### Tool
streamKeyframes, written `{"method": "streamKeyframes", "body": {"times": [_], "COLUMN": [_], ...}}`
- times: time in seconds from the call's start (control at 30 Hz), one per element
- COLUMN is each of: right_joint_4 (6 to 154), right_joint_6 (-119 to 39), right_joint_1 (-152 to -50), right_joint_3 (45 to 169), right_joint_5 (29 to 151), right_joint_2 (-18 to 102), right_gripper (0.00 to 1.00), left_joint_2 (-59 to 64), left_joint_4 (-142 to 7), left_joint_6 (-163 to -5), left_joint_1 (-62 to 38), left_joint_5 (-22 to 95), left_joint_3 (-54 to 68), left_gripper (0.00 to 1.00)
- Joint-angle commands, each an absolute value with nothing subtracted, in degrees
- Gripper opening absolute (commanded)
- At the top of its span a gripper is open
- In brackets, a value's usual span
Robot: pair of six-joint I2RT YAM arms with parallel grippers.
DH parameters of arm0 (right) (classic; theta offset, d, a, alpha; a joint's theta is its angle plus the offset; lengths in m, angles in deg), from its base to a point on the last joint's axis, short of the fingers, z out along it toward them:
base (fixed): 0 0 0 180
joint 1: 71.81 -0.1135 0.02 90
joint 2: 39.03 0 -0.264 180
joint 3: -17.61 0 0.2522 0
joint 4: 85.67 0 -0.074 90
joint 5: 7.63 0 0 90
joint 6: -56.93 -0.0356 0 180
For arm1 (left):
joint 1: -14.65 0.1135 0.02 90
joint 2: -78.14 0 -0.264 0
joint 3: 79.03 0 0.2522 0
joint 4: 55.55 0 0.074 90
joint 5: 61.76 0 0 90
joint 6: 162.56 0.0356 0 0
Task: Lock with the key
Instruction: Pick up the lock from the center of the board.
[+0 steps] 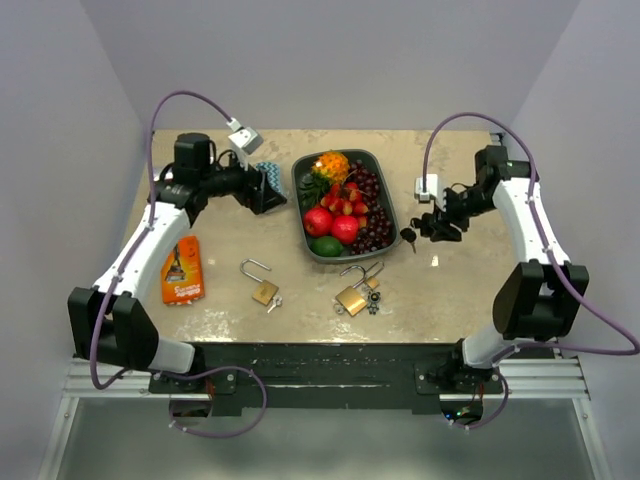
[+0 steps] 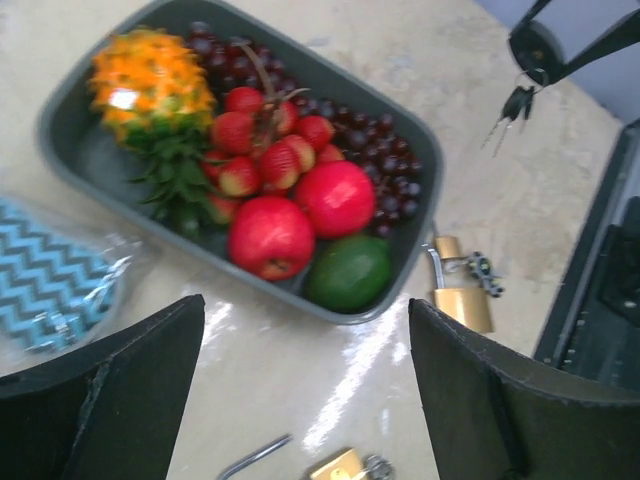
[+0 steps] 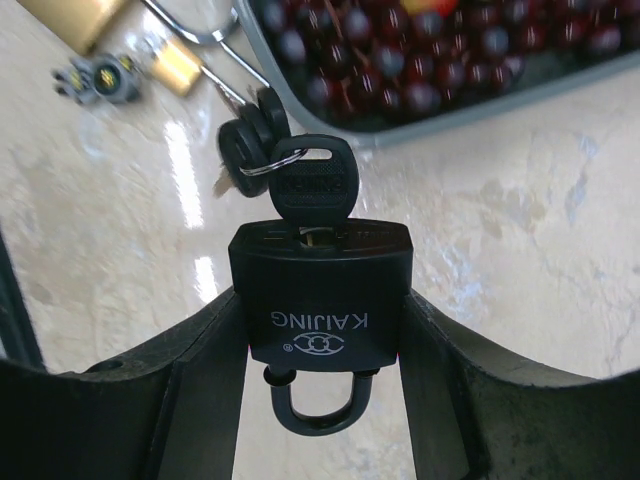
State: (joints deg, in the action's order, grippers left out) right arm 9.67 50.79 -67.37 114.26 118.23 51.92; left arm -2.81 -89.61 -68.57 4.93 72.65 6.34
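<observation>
A black padlock (image 3: 322, 295) marked KAIJING is clamped by its sides between my right gripper's (image 3: 322, 300) fingers. Its shackle points back toward the wrist, and both shackle legs meet the body. A black-headed key (image 3: 312, 185) sits in the keyhole, with more keys hanging from its ring. From above, the right gripper (image 1: 437, 225) hovers just right of the tray, the key bunch (image 1: 408, 236) dangling toward it. My left gripper (image 1: 268, 190) is open and holds nothing, above the table left of the tray. Its fingers (image 2: 120, 390) frame tabletop with a brass padlock on it.
A grey tray (image 1: 297, 190) of fruit stands mid-table. In front of it lie a brass padlock (image 1: 264, 288) with a raised shackle and two more brass padlocks (image 1: 352, 297) with keys. An orange pouch (image 1: 182, 270) lies at the left. A blue chevron packet (image 2: 45, 280) sits under the left gripper.
</observation>
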Motion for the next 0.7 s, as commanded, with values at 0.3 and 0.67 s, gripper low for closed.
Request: {"method": "streamKeyframes", "body": {"times": [0.3,0.67], "right_joint_4": [23.9,35.6], "right_joint_6": [21.6,13.0], "right_joint_1": [-84.6,-94.3], "right_joint_3": [113.4,112.1], "right_joint_5": [130.3,120.0], "right_joint_2": [37.6,35.1], "right_gripper": [0.0,0.0], "left_joint_2": [-8.1,-12.2], "left_joint_4": [-73.7,-72.3], "left_joint_6": [-92.0,-98.6], "left_joint_1": [-7.5,-12.2], "left_joint_5": [82.7,81.9], "left_joint_3": [6.1,9.3], "left_gripper": [0.83,0.87]}}
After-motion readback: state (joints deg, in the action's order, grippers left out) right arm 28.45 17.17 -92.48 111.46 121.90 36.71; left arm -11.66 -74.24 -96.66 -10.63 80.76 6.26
